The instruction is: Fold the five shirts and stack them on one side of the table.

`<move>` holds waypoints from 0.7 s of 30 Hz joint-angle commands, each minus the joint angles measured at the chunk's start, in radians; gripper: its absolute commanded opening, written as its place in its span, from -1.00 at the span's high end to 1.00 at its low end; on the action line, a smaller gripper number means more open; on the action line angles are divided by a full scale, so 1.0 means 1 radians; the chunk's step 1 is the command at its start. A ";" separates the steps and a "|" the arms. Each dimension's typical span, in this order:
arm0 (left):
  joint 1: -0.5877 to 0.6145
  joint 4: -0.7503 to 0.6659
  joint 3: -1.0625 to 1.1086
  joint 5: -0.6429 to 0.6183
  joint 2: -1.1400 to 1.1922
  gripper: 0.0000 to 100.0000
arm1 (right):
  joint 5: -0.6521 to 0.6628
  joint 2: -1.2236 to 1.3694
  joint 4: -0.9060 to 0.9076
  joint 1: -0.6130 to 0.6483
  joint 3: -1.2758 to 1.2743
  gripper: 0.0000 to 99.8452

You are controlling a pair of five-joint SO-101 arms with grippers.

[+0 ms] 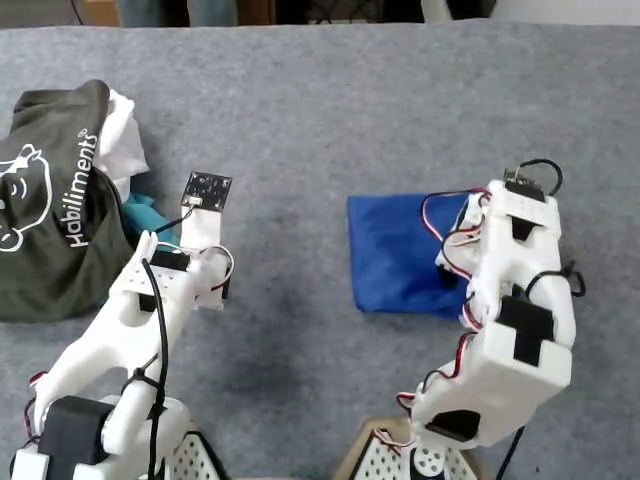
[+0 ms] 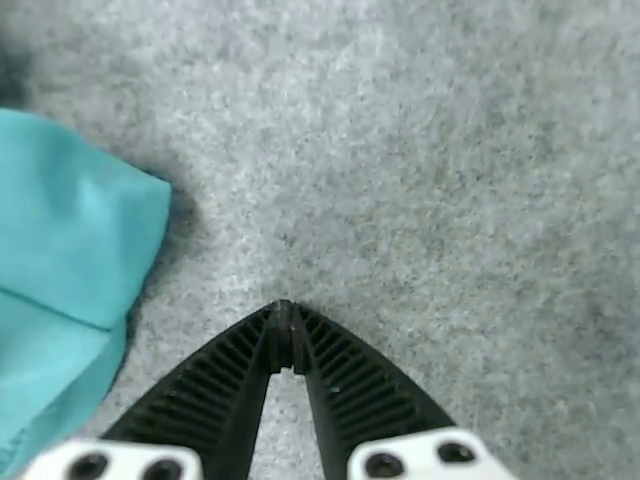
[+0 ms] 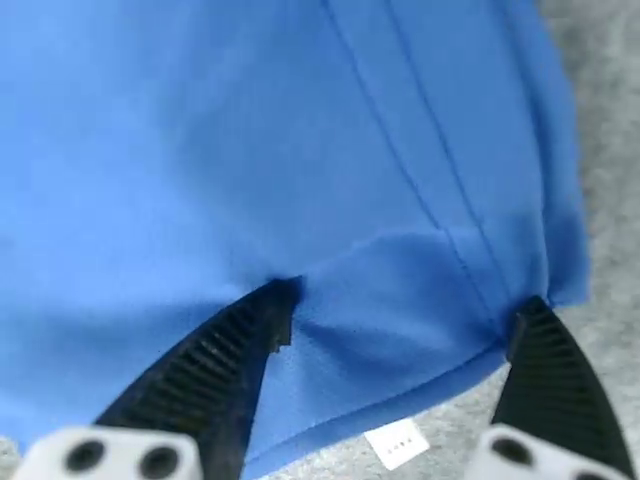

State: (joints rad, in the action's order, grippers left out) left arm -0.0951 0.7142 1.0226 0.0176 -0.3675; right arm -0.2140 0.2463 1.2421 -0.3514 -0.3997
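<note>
Fingers (image 3: 225, 360) on the right gripper (image 3: 408, 305) are spread wide, straddling a hem edge of the folded blue shirt (image 1: 395, 252). That shirt sits right of centre in the high view, with bare grey table (image 1: 290, 120) all around it, so loads of room. Left gripper (image 2: 287, 335) has its fingers pinched together on nothing, over open table just beside the teal shirt (image 2: 70, 250). The teal one pokes out of the pile at the left edge, bunched up with a dark green shirt (image 1: 50, 220) and a white shirt (image 1: 125, 130).
</note>
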 commanded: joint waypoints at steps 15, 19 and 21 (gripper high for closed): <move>0.012 -0.014 -0.001 -0.008 -0.034 0.94 | 0.078 0.021 -0.009 0.017 0.033 0.89; 0.012 -0.014 -0.001 -0.008 -0.034 0.94 | 0.087 -0.107 0.044 0.017 0.108 0.96; 0.012 -0.014 -0.001 -0.006 -0.034 0.94 | 0.144 -0.153 0.055 0.017 0.159 0.97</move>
State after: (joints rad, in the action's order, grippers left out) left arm -0.0921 0.7142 1.0288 0.0176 -0.3675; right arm -0.1266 0.1834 1.2820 -0.3498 -0.3322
